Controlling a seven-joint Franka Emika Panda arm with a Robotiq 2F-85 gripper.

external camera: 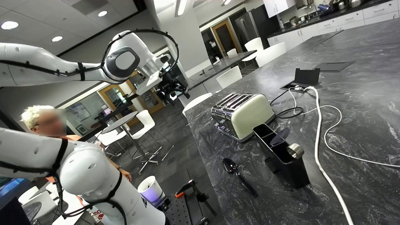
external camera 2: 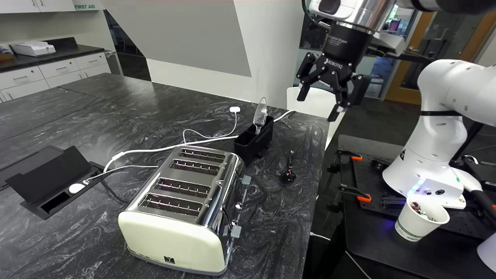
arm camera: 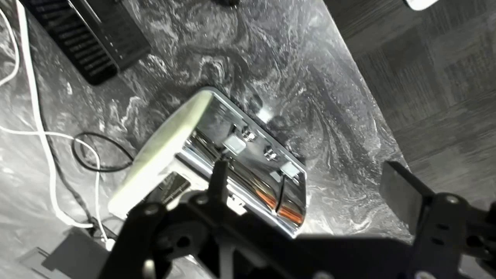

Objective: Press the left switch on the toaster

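Gripper (external camera 2: 317, 104): fingers (arm camera: 220, 182) spread wide, directed downward, well above the table (external camera 2: 275, 228). It stands well apart from the toaster (external camera 2: 182, 209) in both exterior views. In the wrist view, 1 finger crosses in front of the toaster; the opposite finger shows against the table, at its edge.

Toaster: upright on the table, near the edge, with the front toward the arm (external camera: 90, 170). The metal top has 4 slots (external camera 2: 182, 188). The front carries 2 switches (arm camera: 290, 169) and 2 knobs (arm camera: 271, 153), visible in the wrist view.

Holder (external camera: 289, 172): black, upright, just beside 1 end of the toaster. In an exterior view, a metal piece (external camera: 295, 150) sits at the top of the holder. A dark utensil (external camera 2: 288, 174) lies on the table near the holder and the edge.

Socket box (external camera: 307, 76): set in the table behind the toaster, flap raised. White cables (external camera: 317, 134) run from the box across the table. A black cord (arm camera: 112, 169) forms a loop near the toaster.

Cup (external camera 2: 416, 221): stands on the bench (external camera 2: 372, 240) beside the base of the arm, with small items inside. Behind the arm, in an exterior view, a person (external camera: 50, 123) is visible; the face is blurred.
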